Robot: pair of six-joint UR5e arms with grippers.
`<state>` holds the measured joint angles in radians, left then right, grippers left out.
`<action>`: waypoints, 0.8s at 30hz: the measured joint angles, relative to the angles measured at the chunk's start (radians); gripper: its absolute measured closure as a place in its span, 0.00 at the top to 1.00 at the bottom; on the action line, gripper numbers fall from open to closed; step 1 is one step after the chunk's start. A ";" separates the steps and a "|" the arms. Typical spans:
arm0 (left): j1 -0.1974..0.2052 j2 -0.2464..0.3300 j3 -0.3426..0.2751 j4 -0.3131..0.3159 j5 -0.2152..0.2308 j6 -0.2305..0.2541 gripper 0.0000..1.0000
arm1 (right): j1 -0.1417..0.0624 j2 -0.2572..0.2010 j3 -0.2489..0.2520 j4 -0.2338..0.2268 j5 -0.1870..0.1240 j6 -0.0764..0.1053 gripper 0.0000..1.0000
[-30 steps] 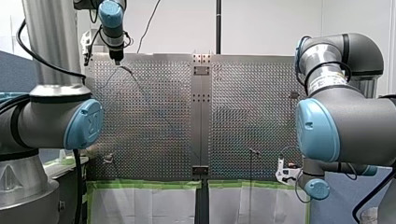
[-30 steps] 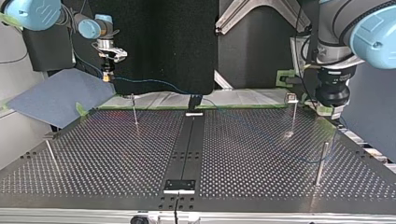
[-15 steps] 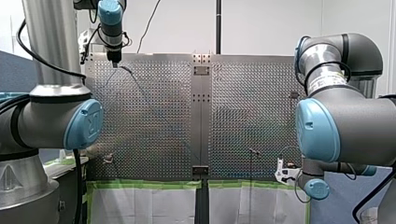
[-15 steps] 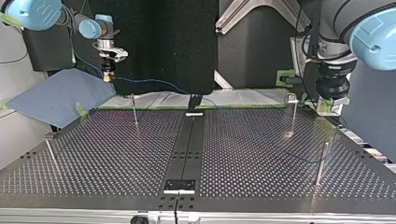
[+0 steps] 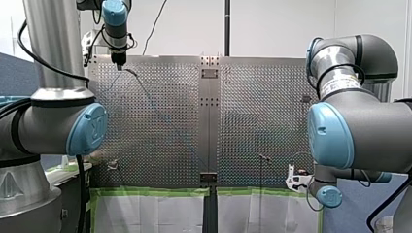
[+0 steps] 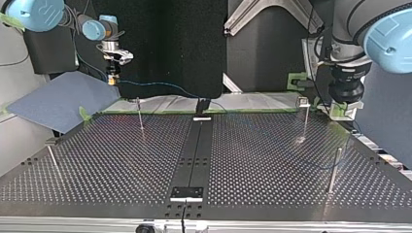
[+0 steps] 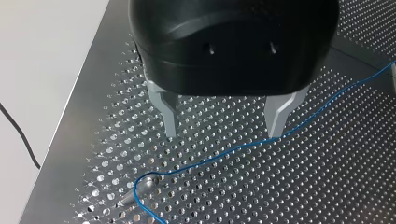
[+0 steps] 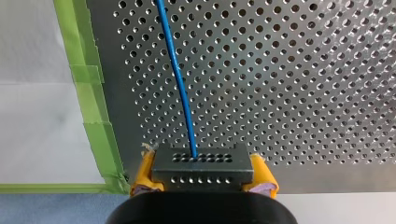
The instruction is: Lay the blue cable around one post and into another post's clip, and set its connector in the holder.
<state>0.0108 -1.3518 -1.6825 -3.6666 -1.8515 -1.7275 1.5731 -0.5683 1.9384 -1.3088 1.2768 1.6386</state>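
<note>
Our right gripper [image 8: 203, 181] is clamped on the dark grey, hole-studded metal connector [image 8: 203, 164], with its yellow pads [image 8: 144, 179] pressed to both short sides. It sits at the near right edge of the silver perforated table [image 8: 303, 93] in the front view, beside the green tape [image 8: 88, 93]. From the connector the thin blue cable [image 8: 180, 79] runs straight ahead, away from the gripper, then slants across the table to the far left, where it bends round a slim metal post [image 7: 140, 185]. There our left gripper [image 7: 223, 134] hangs above the table with its bare metal fingers [image 7: 170, 119] spread wide and nothing between them. The next move, we judge, turns on one relation. The cable lies not inside that gap but ahead of it, passing close by one fingertip and slanting off toward the post, so its long axis crosses the line between the fingers at an angle. Our left gripper is much nearer this stretch, and our right is well apart at the cable's other end. To carry the cable to a clip, the left would likely need to shift and turn until it straddles the cable.
</note>
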 joint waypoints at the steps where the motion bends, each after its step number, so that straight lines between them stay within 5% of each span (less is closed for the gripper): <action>1: 0.000 0.000 0.000 0.000 0.000 0.000 0.91 | 0.000 0.000 0.000 0.000 0.000 0.000 0.00; 14: 0.008 -0.001 0.000 0.015 -0.005 -0.005 0.91 | 0.000 0.000 0.000 0.000 0.000 0.000 0.00; 24: 0.061 -0.044 0.001 0.087 -0.003 -0.070 0.91 | 0.002 0.000 0.000 0.002 0.000 0.000 0.00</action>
<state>0.0717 -1.3953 -1.6819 -3.5798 -1.8547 -1.7975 1.5751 -0.5684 1.9381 -1.3071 1.2766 1.6386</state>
